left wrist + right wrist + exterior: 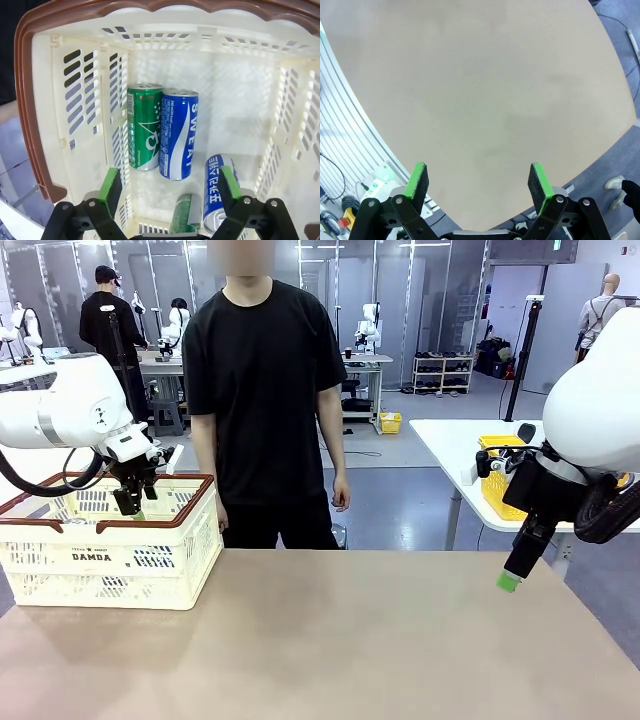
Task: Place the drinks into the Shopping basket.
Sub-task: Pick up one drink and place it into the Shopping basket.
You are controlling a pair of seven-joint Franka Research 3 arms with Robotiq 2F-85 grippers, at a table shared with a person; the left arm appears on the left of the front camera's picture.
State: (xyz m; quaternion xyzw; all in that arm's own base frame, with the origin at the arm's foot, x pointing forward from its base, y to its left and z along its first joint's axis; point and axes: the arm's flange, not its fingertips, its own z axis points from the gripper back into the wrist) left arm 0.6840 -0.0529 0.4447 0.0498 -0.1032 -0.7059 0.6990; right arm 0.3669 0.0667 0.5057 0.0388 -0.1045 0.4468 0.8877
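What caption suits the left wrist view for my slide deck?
Open left end effector above the Shopping basket, which holds four drinks.

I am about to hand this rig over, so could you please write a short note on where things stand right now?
Left gripper: open, holding nothing, poised over the Shopping basket at the table's left end.
Right gripper: open, holding nothing, above the bare table near its right edge.
Drinks: four cans lie in the basket, a green can beside a blue can, another blue can and a second green can nearer the left gripper.
Done: those four are in.
Left: no can is seen on the table; confirm none remain.
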